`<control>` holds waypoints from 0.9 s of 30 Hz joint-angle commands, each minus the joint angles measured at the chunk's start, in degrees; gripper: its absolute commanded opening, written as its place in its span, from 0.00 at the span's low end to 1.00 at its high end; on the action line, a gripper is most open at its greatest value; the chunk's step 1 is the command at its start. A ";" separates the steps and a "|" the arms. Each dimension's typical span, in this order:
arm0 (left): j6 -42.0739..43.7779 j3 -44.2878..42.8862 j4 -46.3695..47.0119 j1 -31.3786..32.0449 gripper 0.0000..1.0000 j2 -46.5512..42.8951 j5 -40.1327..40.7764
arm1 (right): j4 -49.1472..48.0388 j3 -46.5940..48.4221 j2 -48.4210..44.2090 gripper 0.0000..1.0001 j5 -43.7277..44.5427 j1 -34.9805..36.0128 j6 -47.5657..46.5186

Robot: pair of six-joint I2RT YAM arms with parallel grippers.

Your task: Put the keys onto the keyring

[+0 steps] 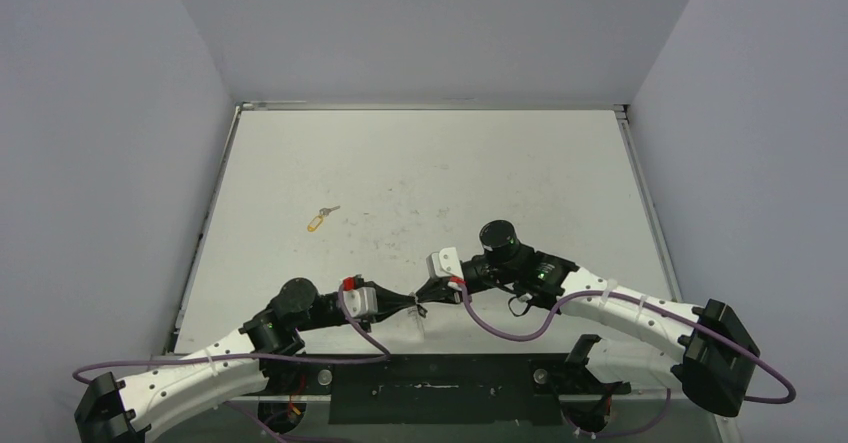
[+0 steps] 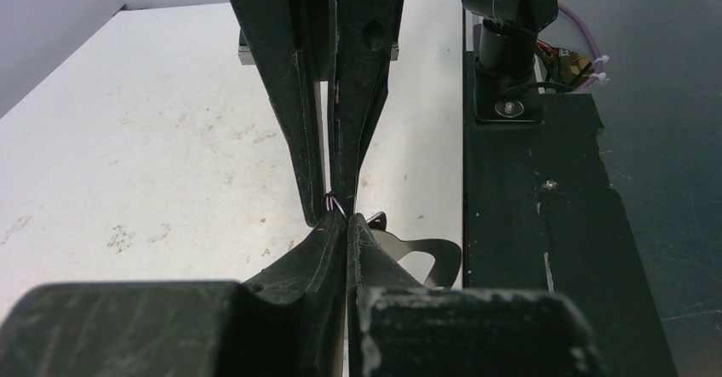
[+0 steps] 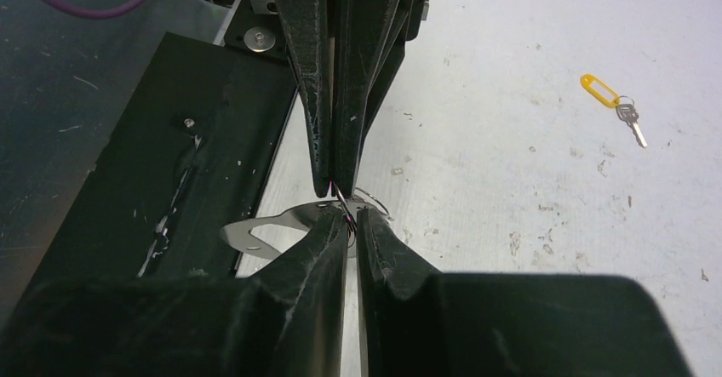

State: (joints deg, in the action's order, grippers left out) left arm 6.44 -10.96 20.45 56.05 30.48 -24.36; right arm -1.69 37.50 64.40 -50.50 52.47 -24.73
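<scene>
The keyring (image 3: 255, 228), a flat silver loop with small wire rings at one end, hangs high above the table's near edge between both grippers. My left gripper (image 2: 346, 220) is shut on a small ring (image 2: 336, 203) of it, and the flat loop (image 2: 430, 258) sticks out to the right of its tips. My right gripper (image 3: 351, 215) meets it tip to tip from the opposite side. Its jaws are drawn to a thin slit around the same ring wires. One of the keys (image 3: 632, 127), with a yellow tag (image 3: 600, 89), lies alone on the table (image 1: 320, 219).
The black mounting plate (image 2: 528, 224) of the arm bases lies along the near edge. The white tabletop (image 1: 450, 163) is scuffed with small dark marks. Grey walls enclose it on the left, right and far sides.
</scene>
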 commanded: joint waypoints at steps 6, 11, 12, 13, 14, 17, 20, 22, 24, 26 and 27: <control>0.19 -1.53 4.89 0.11 0.00 -0.15 0.02 | -0.92 3.51 -0.45 0.00 -1.29 -0.39 0.80; 0.52 -3.20 -0.08 0.14 0.14 -0.54 2.46 | 7.66 6.93 -0.86 0.00 3.95 -0.31 1.97; 0.72 -3.93 -2.00 0.16 0.21 -0.57 3.12 | 10.01 7.96 -0.81 0.00 5.26 -0.27 2.15; 0.91 -4.59 -3.65 0.13 0.26 -0.60 3.80 | 13.05 9.07 -0.66 0.00 6.35 -0.14 2.46; 1.01 -5.45 -5.09 0.16 0.28 -0.60 4.42 | 15.32 10.18 -0.45 0.00 7.69 0.03 2.90; 1.82 -7.35 -9.73 0.12 0.29 -0.76 6.79 | 22.80 14.73 0.90 0.00 12.29 1.19 3.50; 2.89 -9.35 -13.74 0.13 0.29 -0.57 8.35 | 28.75 20.06 3.43 0.00 16.39 2.59 5.64; 3.36 -10.56 -15.70 0.16 0.29 -0.18 8.75 | 32.61 23.50 5.76 0.00 18.32 3.41 6.89; 3.68 -11.71 -17.47 0.17 0.30 0.30 8.93 | 36.87 27.40 8.68 0.00 20.29 4.23 8.11; 4.13 -12.81 -19.15 0.19 0.30 0.79 9.27 | 41.11 31.17 12.35 0.00 22.01 5.14 9.07; 4.38 -13.22 -19.93 0.24 0.30 0.96 9.43 | 42.95 32.79 13.86 0.00 22.85 5.41 9.41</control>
State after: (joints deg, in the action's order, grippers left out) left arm 9.13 -20.14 4.82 56.05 30.87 -16.56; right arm 31.48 63.35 73.17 -33.26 56.45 -18.44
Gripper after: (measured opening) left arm 0.296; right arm 0.037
